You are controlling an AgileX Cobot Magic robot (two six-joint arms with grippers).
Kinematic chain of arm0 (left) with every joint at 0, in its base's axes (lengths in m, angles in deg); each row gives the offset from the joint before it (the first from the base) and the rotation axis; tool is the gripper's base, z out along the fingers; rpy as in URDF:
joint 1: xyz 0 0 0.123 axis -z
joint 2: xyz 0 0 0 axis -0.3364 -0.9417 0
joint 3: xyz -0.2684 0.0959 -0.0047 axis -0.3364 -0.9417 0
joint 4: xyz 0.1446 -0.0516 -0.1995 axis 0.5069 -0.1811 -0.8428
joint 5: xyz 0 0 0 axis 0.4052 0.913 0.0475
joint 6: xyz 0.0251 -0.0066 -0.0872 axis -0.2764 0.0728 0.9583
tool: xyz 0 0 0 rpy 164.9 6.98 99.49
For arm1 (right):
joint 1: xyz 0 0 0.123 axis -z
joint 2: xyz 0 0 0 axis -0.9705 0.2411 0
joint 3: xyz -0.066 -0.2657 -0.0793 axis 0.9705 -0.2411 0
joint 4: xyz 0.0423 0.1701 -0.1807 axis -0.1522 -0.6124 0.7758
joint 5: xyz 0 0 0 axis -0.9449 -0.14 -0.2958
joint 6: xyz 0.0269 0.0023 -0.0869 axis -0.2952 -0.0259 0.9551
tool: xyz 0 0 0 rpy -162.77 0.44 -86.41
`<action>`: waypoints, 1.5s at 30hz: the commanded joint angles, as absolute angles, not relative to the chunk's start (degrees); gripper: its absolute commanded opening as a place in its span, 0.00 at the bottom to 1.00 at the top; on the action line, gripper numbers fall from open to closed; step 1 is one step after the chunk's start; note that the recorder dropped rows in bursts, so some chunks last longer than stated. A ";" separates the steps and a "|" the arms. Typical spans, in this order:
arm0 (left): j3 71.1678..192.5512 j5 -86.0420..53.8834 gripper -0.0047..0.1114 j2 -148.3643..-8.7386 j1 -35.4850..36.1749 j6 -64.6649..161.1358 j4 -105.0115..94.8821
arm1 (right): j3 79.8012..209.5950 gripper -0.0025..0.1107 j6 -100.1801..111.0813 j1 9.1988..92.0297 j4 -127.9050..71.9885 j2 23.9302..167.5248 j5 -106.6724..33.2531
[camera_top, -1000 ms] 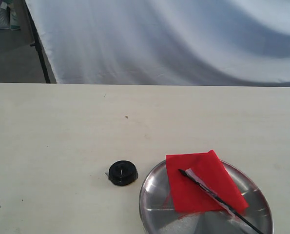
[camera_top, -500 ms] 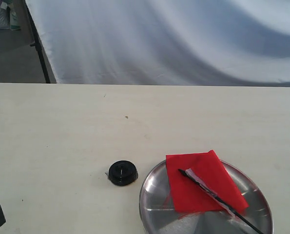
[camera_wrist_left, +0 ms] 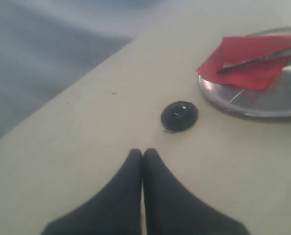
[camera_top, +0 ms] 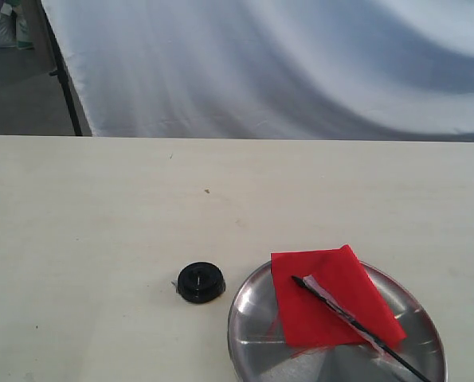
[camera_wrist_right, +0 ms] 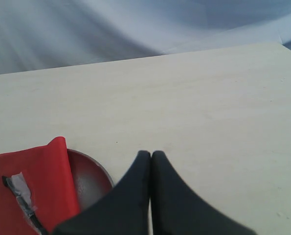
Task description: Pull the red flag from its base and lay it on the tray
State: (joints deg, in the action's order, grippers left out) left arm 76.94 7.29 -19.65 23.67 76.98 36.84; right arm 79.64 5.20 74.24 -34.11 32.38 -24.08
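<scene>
The red flag point(camera_top: 336, 298) lies flat in the steel tray point(camera_top: 252, 326) at the front right of the table, its thin black stick point(camera_top: 356, 326) slanting across the cloth. In the wrist views the flag point(camera_wrist_left: 248, 61) point(camera_wrist_right: 33, 183) rests on the tray point(camera_wrist_left: 262, 100) point(camera_wrist_right: 89, 178). The black round base point(camera_top: 200, 282) point(camera_wrist_left: 179, 116) stands bare on the table just left of the tray. My left gripper point(camera_wrist_left: 143, 152) is shut and empty, short of the base. Beside the tray's rim, my right gripper point(camera_wrist_right: 151, 154) is shut on nothing. Neither gripper shows in the exterior view.
A pale wooden table point(camera_top: 141, 207) spreads around the objects. A white cloth backdrop point(camera_top: 284, 64) hangs behind the far edge, with a dark stand leg point(camera_top: 61, 72) at the back left.
The dark tip of the left arm at the lower left edge of the exterior view has sunk out of the frame. Flag, tray and base have not moved.
</scene>
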 commanded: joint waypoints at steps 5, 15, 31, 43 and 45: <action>76.76 8.00 0.04 -19.25 23.55 74.71 34.79 | 79.80 0.02 5.40 74.41 -34.05 32.14 -24.43; 75.00 3.39 0.04 -19.25 23.55 64.68 5.13 | 79.80 0.02 5.40 74.41 -34.05 32.14 -24.22; 75.00 3.79 0.04 -8.74 14.98 64.68 5.13 | 79.80 0.02 5.40 74.41 -34.05 32.14 -24.22; 74.96 3.79 0.04 -8.74 -15.29 64.68 5.13 | 79.80 0.02 5.40 74.41 -34.05 32.14 -24.33; 74.96 3.79 0.04 -8.74 -19.60 64.68 5.13 | 79.80 0.02 5.40 74.41 -34.05 32.14 -24.33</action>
State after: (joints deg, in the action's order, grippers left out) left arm 75.21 4.09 -8.91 -14.04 64.72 5.78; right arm 79.64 5.20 74.24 -34.11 32.38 -24.08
